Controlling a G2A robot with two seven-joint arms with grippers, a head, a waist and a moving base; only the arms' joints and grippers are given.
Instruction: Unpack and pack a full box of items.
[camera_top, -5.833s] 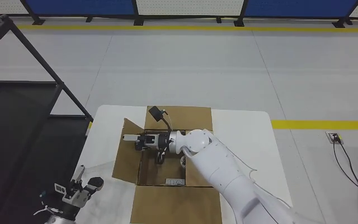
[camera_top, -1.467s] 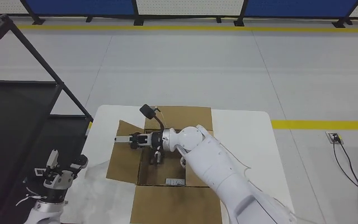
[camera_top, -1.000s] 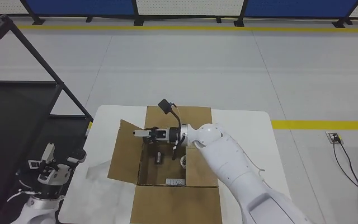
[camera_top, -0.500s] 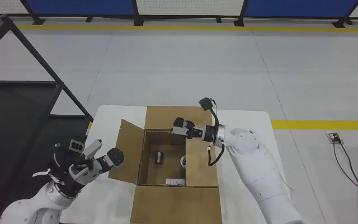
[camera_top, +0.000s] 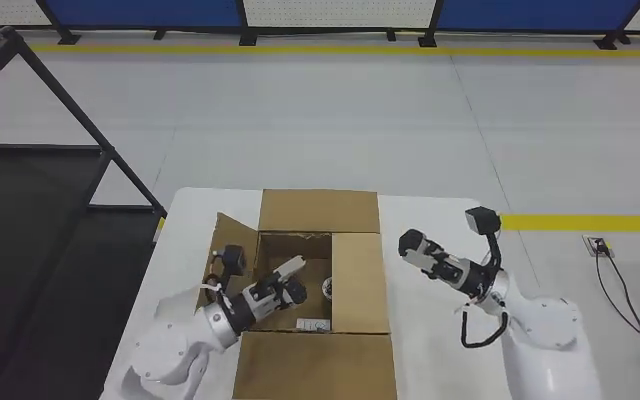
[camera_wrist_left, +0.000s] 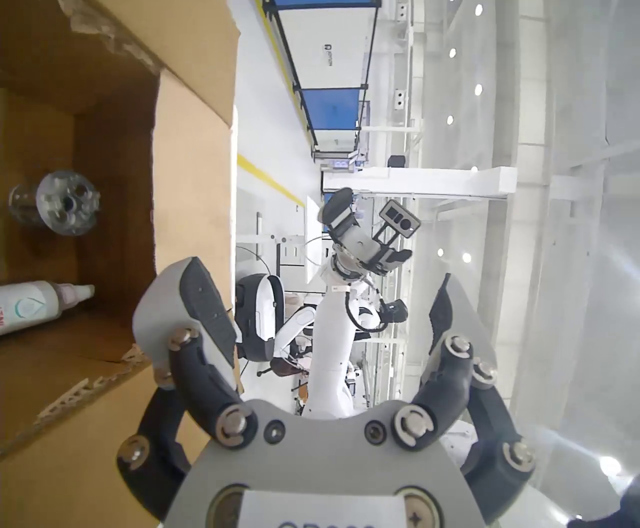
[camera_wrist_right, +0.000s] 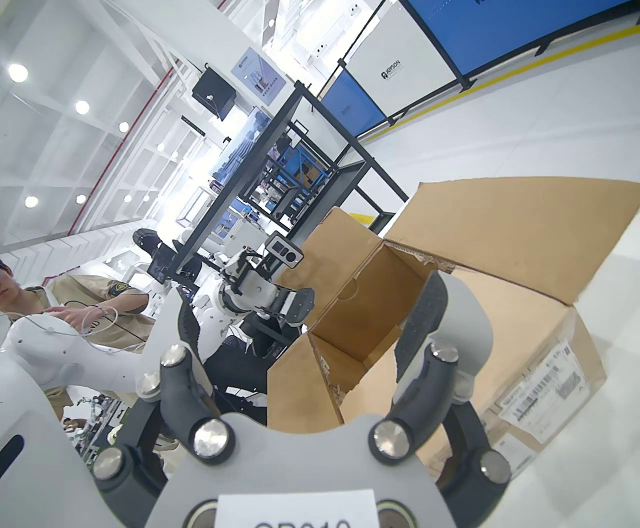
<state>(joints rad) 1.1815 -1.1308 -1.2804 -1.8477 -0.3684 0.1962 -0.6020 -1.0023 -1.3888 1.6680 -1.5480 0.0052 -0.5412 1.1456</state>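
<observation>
Top view: cardboard box (camera_top: 320, 212) sits mid-bench (camera_top: 195, 215), flaps open. L claw (camera_top: 293, 280) is at about the middle of the opening, between the left and right walls, fingers apart w/ nothing btwn them. Can't tell how deep it sits. R claw (camera_top: 405, 243) is over bare bench just right of the box's right flap, apart from the box. On the box floor: a small clear jar (camera_top: 327, 289) near the right wall and a white bottle (camera_top: 313, 324) lying down by the near wall, the two apart.

L wrist view: L claw spread wide and empty, one finger (camera_wrist_left: 200, 300) overlapping the box's wall edge. Jar upright on the box floor, seen from above. Bottle on its side near it w/ the cap end pointing to the wall, not touching the jar. R claw seen farther off across the box.

R wrist view: R claw fingers apart, nothing held, pointing toward the box from outside it. Box's open top and brown interior seen past the fingers. Printed label (camera_wrist_right: 545, 385) on the box's outer side. L claw at the box.
</observation>
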